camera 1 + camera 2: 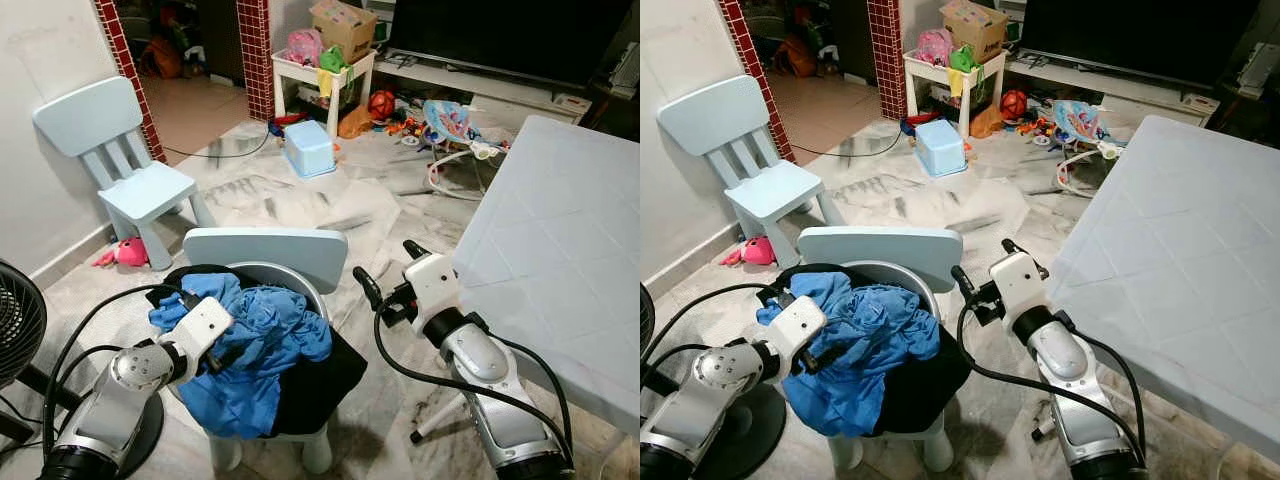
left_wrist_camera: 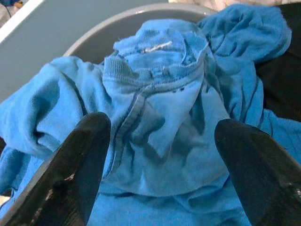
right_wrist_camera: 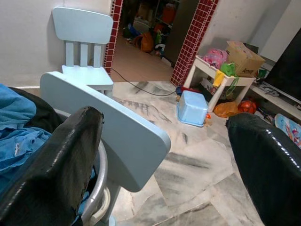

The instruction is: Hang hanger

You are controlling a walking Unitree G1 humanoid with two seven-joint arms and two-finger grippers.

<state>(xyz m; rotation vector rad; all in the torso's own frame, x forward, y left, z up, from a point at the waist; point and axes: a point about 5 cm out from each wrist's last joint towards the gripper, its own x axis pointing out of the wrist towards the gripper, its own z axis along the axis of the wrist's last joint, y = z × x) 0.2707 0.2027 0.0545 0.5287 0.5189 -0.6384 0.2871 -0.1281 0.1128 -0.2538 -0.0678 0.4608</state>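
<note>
Blue clothes (image 1: 250,345) heaped; left end effector (image 2: 160,155) spread above.

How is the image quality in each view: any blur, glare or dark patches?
Eye views: sharp, evenly lit, faint sheen on the marble floor. Left wrist view: blue shirt sharp, left gripper fingers soft. Right wrist view: room crisp, right gripper fingers blurred with glare.

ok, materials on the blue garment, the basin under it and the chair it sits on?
Blue garment: soft knit, likely cotton, matte; ribbed hem and crumpled folds. Basin: grey, smooth, faint sheen; metal or plastic, unclear. Chair: pale blue, flat uniform matte, rounded edges; probably moulded plastic. Left gripper hovers open over the garment.
</note>
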